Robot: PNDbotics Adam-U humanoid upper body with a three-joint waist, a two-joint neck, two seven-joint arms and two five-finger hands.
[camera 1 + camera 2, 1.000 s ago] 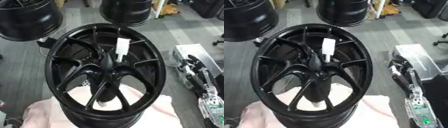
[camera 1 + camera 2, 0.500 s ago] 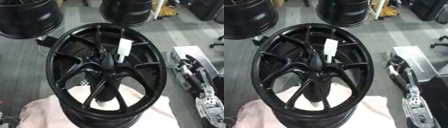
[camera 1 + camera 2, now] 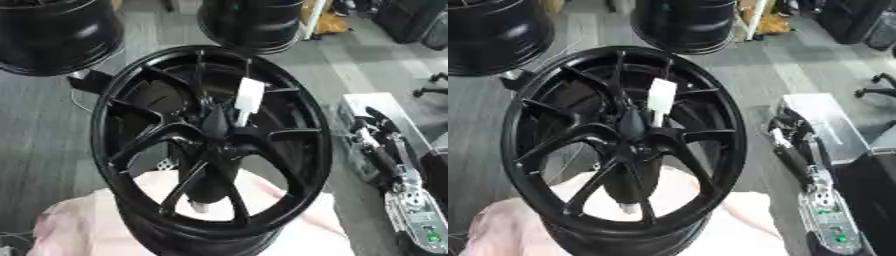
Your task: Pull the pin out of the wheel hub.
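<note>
Wheel (image 3: 210,145) fills the middle of the frame, black and multi-spoked, tilted with its face up toward the camera and its lower rim sunk in a pale pink cloth (image 3: 79,225) at the bottom. Two more black wheels (image 3: 52,35) stand behind it along the top edge, on grey floor.

The right arm (image 3: 802,165) comes next in size: a black and silver length running down the right side of the frame, beside a grey case. I can make out a black robot hand at its upper end, and its fingers look open. The left arm shows nowhere.

Hub (image 3: 214,131) sits at frame centre where the spokes meet. Just above and right of it is a white tag or handle (image 3: 248,96) with a thin stem down toward the hub; I take this for the pin. Its long axis runs upward and a little to the right in the frame.

So the pin lies to the left of the right arm and somewhat higher, across the wheel's right rim. The right side is the nearer one, I'd judge, and would reach leftward over the rim.

Against the earlier frames, the wheel and tag look unmoved; the right arm shows in about the same place along the right edge.
</note>
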